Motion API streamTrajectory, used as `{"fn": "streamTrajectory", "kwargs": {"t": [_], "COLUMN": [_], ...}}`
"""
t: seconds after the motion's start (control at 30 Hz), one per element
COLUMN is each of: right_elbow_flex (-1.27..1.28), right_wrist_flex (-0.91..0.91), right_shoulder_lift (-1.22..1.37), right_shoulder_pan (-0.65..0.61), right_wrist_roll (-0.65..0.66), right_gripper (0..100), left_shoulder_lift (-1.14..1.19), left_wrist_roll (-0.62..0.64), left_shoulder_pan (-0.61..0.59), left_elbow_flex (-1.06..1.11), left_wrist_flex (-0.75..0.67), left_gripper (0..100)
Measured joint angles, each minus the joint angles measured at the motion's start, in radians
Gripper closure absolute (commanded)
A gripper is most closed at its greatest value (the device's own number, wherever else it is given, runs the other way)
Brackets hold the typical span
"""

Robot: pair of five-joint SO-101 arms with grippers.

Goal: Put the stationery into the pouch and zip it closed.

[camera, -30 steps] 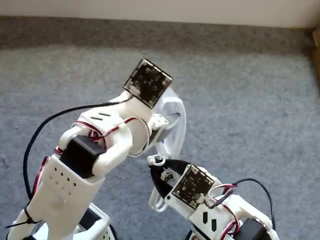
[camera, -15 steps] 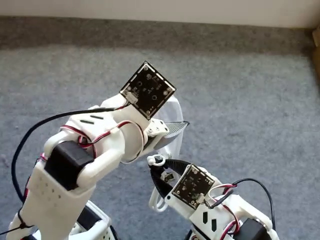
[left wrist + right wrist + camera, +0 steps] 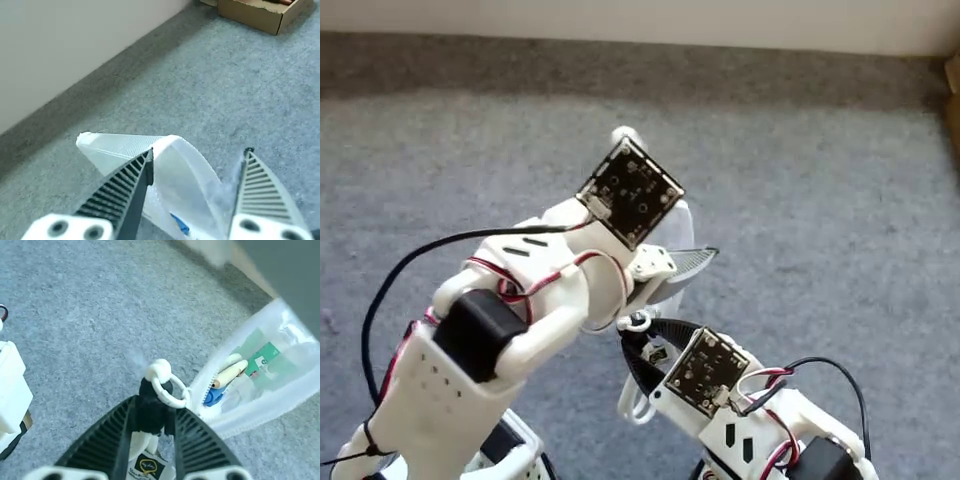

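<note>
Your right end effector is pinching the zip pull; your left end effector is straddling the pouch, spread wide. The pouch is sitting between them with the stationery inside. You're likely handling something light, floppy and slick, so be gripping its stiffer zip edge.

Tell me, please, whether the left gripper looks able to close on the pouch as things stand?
Probably yes. The left gripper is open with the pouch between its jaws and nothing else in the gap. The right gripper, shut on the zipper pull, is clear of it.
</note>
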Motion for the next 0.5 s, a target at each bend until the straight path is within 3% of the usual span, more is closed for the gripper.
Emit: {"fn": "streamTrajectory", "kwargs": {"t": [0.2, 0.5], "right_elbow_flex": [0.000, 0.000], "right_wrist_flex": [0.000, 0.000], "right_shoulder_lift": [0.000, 0.000], "right_shoulder_pan": [0.002, 0.054], "right_wrist_roll": [0.000, 0.000], "right_gripper": [99.3, 99.3], "left_shoulder_lift": [-0.002, 0.006], "left_wrist_roll": [0.044, 0.049], "left_shoulder_pan": [0.003, 0.074], "left_elbow_flex": [0.120, 0.138], "left_wrist_flex": [-0.181, -0.196], "left_gripper": [73, 73]}}
